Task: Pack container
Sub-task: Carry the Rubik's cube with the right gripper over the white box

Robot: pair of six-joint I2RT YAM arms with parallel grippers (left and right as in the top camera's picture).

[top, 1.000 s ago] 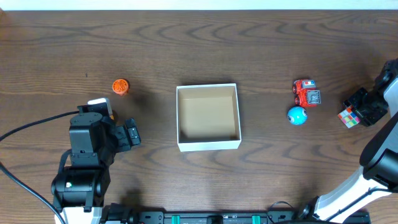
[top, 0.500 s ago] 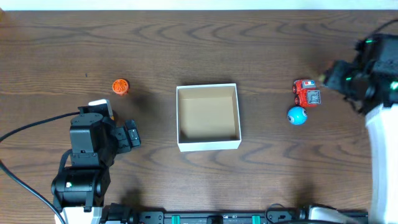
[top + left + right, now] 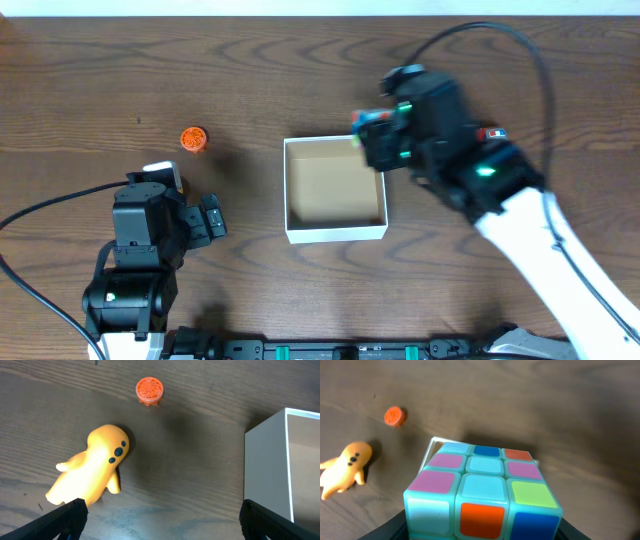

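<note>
Container (image 3: 335,234) sits mid-table with a bare floor, so nothing is packed yet. Right gripper (image 3: 372,140) clamps a puzzle cube (image 3: 482,492) over its far-right corner; the drop looks next. Left gripper (image 3: 212,218) is spread wide and empty by the yellow figure (image 3: 92,470); the orange cap (image 3: 149,390) is also still out.

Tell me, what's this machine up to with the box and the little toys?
It is packing toys into the container. The right tool grips a colourful puzzle cube and holds it above the container's far right corner, not yet let go. The left tool is open and holds nothing, with a yellow figure and a small orange disc on the table near it.
</note>
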